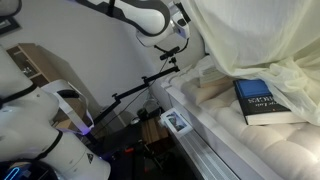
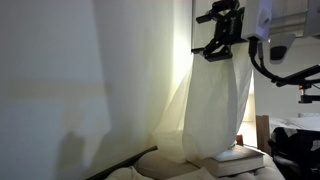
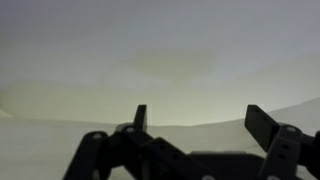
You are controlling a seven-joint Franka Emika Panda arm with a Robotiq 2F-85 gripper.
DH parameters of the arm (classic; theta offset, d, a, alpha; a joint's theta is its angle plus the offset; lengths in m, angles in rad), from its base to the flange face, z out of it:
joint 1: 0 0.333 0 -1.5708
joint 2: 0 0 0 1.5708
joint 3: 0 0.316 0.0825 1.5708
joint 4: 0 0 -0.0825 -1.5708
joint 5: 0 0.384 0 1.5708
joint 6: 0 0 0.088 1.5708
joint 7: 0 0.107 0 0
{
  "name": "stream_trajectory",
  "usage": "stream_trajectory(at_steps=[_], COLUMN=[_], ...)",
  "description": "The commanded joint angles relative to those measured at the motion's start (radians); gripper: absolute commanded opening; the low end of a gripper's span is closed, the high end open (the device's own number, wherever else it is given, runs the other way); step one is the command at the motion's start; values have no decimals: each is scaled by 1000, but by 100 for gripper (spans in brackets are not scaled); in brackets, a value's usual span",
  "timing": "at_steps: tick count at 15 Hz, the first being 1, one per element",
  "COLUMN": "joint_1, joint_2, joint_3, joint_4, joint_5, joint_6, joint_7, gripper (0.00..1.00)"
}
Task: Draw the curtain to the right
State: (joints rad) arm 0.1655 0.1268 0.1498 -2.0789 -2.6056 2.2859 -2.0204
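Observation:
The curtain (image 2: 215,110) is sheer cream-white fabric hanging in soft folds, lit from behind. It also shows in an exterior view (image 1: 250,35) draped over the cushion's far side, and it fills only the bottom of the wrist view (image 3: 160,60). My gripper (image 2: 215,52) is high up at the upper edge of the bunched part of the curtain. It also shows in an exterior view (image 1: 178,42). In the wrist view its two dark fingers (image 3: 200,118) stand apart, open, with plain wall and curtain fabric beyond them. I cannot tell whether the fingers touch the fabric.
A dark-blue book (image 1: 262,102) lies on the padded cream ribbed cushion (image 1: 225,125), below the curtain; it also shows in an exterior view (image 2: 240,155). A plain wall (image 2: 70,80) stands beside the curtain. A white machine (image 1: 40,130) and a black stand (image 1: 135,95) are on the floor.

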Motion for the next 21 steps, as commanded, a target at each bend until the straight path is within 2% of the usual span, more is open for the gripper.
stream_trajectory(at_steps=[1,2,5,9,11,15,21], joint_1=[-19,-26,-47,-55,-58,-76,-180], joint_2=[21,20,23,39,30,-37,-127], joint_3=[-19,-22,-42,-55,-62,-88,-175], joint_4=[88,114,186,288,298,256,218], joint_5=[1,2,13,77,106,89,45], joint_6=[189,258,364,450,430,372,380], joint_7=[38,62,124,129,120,153,409], gripper=[100,100,100,100,100,100,100])
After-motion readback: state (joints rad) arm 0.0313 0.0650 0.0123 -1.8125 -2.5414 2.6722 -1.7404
